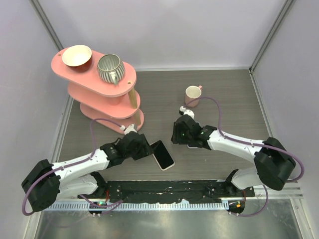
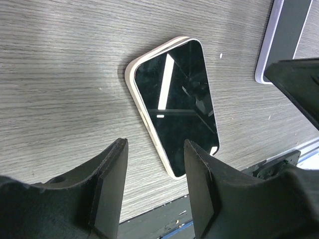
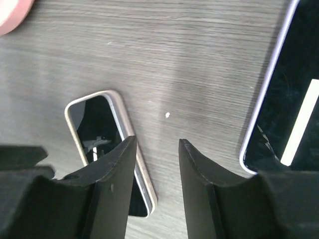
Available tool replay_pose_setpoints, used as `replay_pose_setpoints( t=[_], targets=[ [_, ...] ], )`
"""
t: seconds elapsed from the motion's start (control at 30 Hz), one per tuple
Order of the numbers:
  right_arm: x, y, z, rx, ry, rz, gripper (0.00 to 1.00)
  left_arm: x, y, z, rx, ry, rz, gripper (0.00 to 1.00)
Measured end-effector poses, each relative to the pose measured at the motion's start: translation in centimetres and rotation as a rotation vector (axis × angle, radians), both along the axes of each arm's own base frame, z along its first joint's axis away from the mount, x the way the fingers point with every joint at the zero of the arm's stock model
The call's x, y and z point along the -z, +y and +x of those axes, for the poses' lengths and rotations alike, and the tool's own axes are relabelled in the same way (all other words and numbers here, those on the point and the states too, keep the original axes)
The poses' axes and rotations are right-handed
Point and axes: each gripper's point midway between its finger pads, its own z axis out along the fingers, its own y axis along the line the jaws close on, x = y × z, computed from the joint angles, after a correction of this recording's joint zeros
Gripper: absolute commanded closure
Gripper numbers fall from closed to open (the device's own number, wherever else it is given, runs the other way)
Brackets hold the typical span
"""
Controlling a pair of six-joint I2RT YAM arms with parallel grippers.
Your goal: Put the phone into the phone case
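The phone [image 1: 163,155] [image 2: 174,104] [image 3: 94,127] lies flat near the table's front, its black glass face up. A cream rim frames it, beige outside and white inside, and looks like the phone case around it. My left gripper [image 1: 147,149] [image 2: 155,143] hovers by its left side, open and holding nothing. A second flat slab [image 2: 264,45] [image 3: 284,99] with a lavender rim and a dark glossy face lies to the right. Whether that slab is a phone or a case I cannot tell. My right gripper [image 1: 182,133] [image 3: 155,141] is over bare wood between the two, open and empty.
A pink three-tier shelf [image 1: 107,92] stands at the back left with a bowl [image 1: 77,55] and a ribbed silver cup [image 1: 110,68] on top. A pink mug [image 1: 193,94] stands behind the right gripper. A black rail [image 1: 164,189] runs along the table's near edge.
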Motion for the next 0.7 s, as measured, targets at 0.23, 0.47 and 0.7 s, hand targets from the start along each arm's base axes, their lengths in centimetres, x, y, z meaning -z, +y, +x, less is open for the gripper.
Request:
replay_pose_setpoints(
  t=[0.23,0.47,0.7],
  targets=[
    [-2.5,1.1,-1.8,-0.168,-0.049,0.106,0.11,1.6,-0.3,0.0,0.010,0.035,0.030,0.47],
    [-1.0,-0.8,-3.5,-0.220,-0.028,0.104,0.02,3.0,-0.5,0.3,0.008,0.064,0.056,0.49],
    [-1.8,0.6,-5.1,-0.332,-0.051,0.222,0.04,3.4,-2.3,1.5,0.017,0.063,0.027,0.68]
  ],
)
